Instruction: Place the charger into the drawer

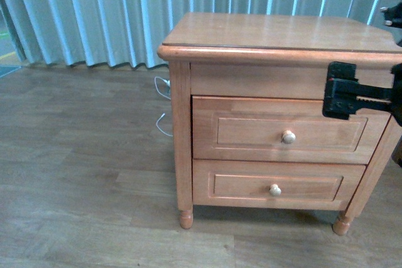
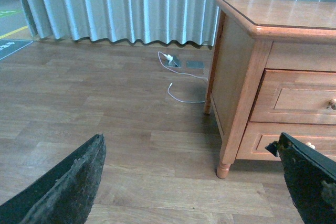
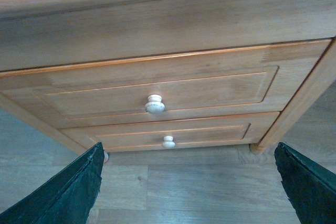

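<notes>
The charger is plugged into the floor socket near the curtains. The wooden nightstand (image 1: 276, 32) has two drawers, both closed. The upper drawer (image 1: 251, 130) carries a pale round knob (image 1: 288, 137), and the lower drawer (image 1: 239, 186) has its own knob (image 1: 275, 189). My right gripper (image 1: 333, 92) hovers open at the upper drawer's right end, level with its top edge and holding nothing. In the right wrist view the right gripper (image 3: 186, 187) faces the upper drawer's knob (image 3: 155, 104). My left gripper (image 2: 191, 182) is open over the floor, left of the nightstand, and is empty.
A thin white cord (image 2: 181, 85) lies on the floor beside the nightstand, running to a floor socket (image 2: 173, 61). Pale blue curtains (image 1: 94, 10) hang behind. Wood-plank floor (image 1: 81, 174) stretches to the left and front. The nightstand's top shows nothing on it.
</notes>
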`<state>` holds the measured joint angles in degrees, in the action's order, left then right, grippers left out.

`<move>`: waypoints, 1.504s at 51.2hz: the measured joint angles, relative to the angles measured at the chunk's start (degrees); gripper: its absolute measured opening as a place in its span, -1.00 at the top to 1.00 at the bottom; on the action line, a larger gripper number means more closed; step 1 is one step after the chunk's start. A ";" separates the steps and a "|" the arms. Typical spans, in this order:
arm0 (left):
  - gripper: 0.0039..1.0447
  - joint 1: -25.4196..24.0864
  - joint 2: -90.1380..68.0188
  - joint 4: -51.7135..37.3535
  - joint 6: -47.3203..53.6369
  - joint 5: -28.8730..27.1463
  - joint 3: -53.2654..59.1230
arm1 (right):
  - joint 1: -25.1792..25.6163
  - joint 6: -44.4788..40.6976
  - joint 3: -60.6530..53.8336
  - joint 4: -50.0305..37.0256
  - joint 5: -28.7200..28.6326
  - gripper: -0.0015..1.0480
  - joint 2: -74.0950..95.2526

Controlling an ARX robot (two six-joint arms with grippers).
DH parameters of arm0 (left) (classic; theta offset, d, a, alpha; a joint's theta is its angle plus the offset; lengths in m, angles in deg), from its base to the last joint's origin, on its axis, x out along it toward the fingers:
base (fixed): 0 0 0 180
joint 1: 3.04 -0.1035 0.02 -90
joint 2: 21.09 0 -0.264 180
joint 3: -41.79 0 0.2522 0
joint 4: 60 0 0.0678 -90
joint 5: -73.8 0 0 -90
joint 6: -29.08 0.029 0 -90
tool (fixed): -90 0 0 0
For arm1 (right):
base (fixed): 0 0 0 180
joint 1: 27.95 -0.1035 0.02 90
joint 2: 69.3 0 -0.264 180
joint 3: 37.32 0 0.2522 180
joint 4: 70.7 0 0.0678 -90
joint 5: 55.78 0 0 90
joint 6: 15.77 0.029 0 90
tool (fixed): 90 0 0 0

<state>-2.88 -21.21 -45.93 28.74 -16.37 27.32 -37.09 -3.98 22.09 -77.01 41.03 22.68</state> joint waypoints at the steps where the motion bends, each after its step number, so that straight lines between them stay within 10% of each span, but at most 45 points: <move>1: -0.89 0.00 0.00 0.00 0.00 0.00 0.00 | 0.02 -0.09 -1.09 0.48 -0.37 -0.85 -1.75; 43: -0.89 0.00 0.02 0.00 0.02 0.00 0.00 | 1.62 2.08 -24.74 25.03 -2.10 -0.84 -56.22; 52: -0.89 0.00 0.02 0.00 0.02 0.00 0.00 | 2.75 -8.24 -35.15 0.55 -0.63 -0.29 -60.83; 70: -0.89 0.00 0.02 0.00 0.04 -0.02 0.00 | 8.98 -11.41 -40.87 1.97 -6.56 0.96 -68.89; 77: -0.89 0.00 0.02 0.00 0.04 -0.02 0.00 | 9.03 -11.58 -42.36 4.22 -6.69 0.96 -72.81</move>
<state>-2.88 -21.18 -45.93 28.79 -16.39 27.32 -28.07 -15.57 -20.27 -72.79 34.34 -50.12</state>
